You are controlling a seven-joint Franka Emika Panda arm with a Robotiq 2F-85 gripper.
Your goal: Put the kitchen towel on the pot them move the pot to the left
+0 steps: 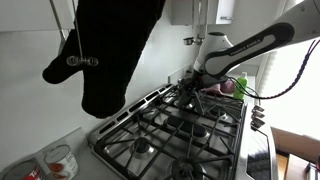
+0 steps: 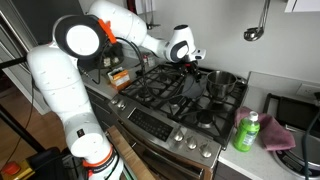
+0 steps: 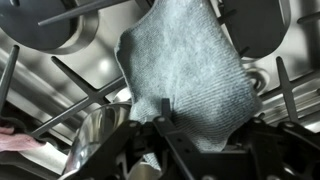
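The grey kitchen towel [image 3: 185, 65] hangs from my gripper [image 3: 170, 115], which is closing on its upper edge, above the stove grates. The small shiny steel pot [image 2: 222, 82] stands on the back burner, just beside the gripper [image 2: 190, 62]. In the wrist view the pot's rim [image 3: 100, 135] shows at the lower left, next to the towel and not covered by it. In an exterior view the gripper [image 1: 195, 88] hovers over the far part of the stove, with the pot [image 1: 227, 88] behind it.
The steel gas stove [image 2: 165, 100] has raised iron grates. A green bottle [image 2: 248, 132] stands on the counter beside it. Boxes and jars [image 2: 118, 75] sit on the other side. A black oven mitt [image 1: 115, 50] hangs in the foreground and blocks part of that view.
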